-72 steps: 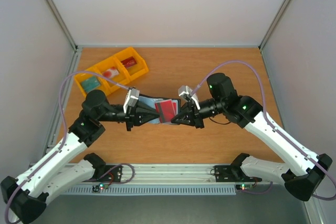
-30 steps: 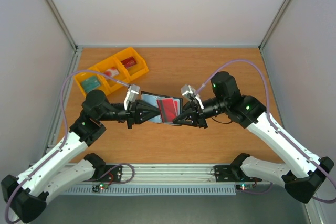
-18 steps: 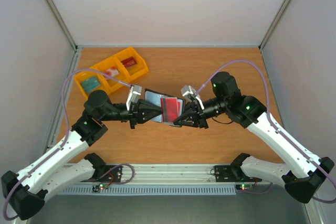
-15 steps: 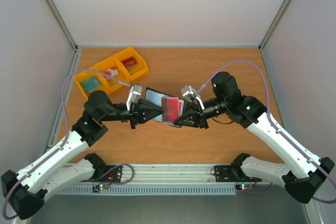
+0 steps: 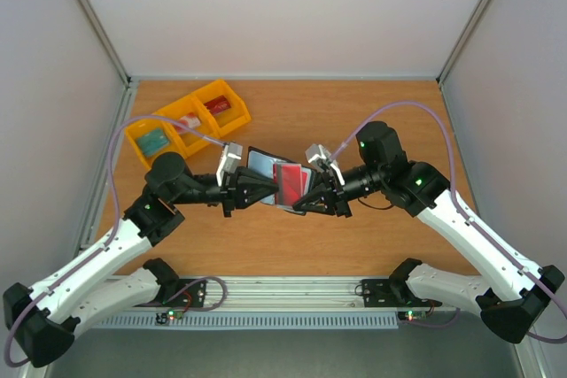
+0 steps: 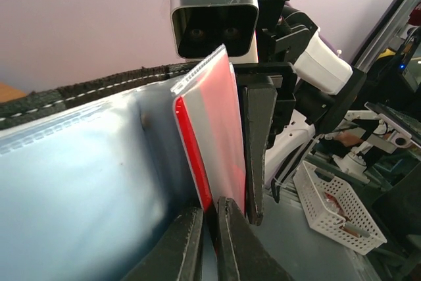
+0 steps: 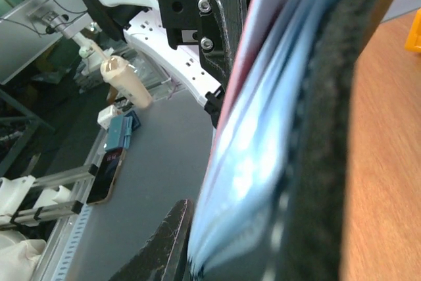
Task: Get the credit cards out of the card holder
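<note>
Card holder [image 5: 259, 164] is seen open, raised off the table [image 5: 372, 117] at mid-workspace, grey-blue lining turned upward. A red card [image 5: 289, 183] with a pale band is seen against its right half.

Left gripper [image 5: 269, 190] is brought in from the left, fingers narrowed to a point at the red card's left edge. Right gripper [image 5: 300, 204] is brought in from the right, closed on the card holder's lower right edge.

Yellow bins [image 5: 186, 121] are set in a diagonal row at far left, side by side; small teal and red items are lodged inside.
</note>
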`<state>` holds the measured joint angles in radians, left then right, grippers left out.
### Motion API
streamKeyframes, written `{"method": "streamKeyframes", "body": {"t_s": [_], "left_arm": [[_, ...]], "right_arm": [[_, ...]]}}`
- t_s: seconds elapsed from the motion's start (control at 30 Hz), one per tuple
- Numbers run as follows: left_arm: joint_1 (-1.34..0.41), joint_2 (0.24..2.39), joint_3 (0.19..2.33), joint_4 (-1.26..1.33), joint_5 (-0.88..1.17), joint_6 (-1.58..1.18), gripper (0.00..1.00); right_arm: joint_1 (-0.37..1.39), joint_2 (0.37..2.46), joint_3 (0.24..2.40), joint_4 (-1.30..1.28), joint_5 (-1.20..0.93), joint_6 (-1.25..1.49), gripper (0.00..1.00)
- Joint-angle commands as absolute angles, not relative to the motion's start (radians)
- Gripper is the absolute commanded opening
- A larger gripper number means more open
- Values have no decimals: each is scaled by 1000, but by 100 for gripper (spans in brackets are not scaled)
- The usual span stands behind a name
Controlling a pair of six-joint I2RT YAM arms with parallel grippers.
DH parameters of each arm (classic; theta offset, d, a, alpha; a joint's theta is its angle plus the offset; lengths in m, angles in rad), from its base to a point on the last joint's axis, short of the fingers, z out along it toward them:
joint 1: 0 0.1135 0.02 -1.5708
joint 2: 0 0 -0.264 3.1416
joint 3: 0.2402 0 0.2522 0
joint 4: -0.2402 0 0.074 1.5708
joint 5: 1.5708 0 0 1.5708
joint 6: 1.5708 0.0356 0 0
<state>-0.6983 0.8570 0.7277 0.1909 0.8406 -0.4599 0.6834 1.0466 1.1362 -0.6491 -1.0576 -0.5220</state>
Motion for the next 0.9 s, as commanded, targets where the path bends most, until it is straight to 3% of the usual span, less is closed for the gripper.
{"method": "streamKeyframes", "body": {"t_s": [0.0, 0.07, 0.27, 0.5, 0.87], "left_arm": [[-724, 883, 736, 167, 841, -449, 6], [-723, 881, 738, 167, 850, -439, 1], [-723, 869, 743, 173, 881, -444, 0], [-649, 830, 753, -94, 783, -379, 0], [-583, 808, 622, -133, 749, -554, 0]], "right_arm": [[695, 1045, 1188, -572, -1086, -580, 16], [695, 1049, 1190, -580, -1083, -589, 16], [695, 1046, 1189, -613, -1062, -613, 17], [664, 1028, 1161, -644, -990, -603, 24], [624, 1045, 962, -503, -948, -373, 9]]}}
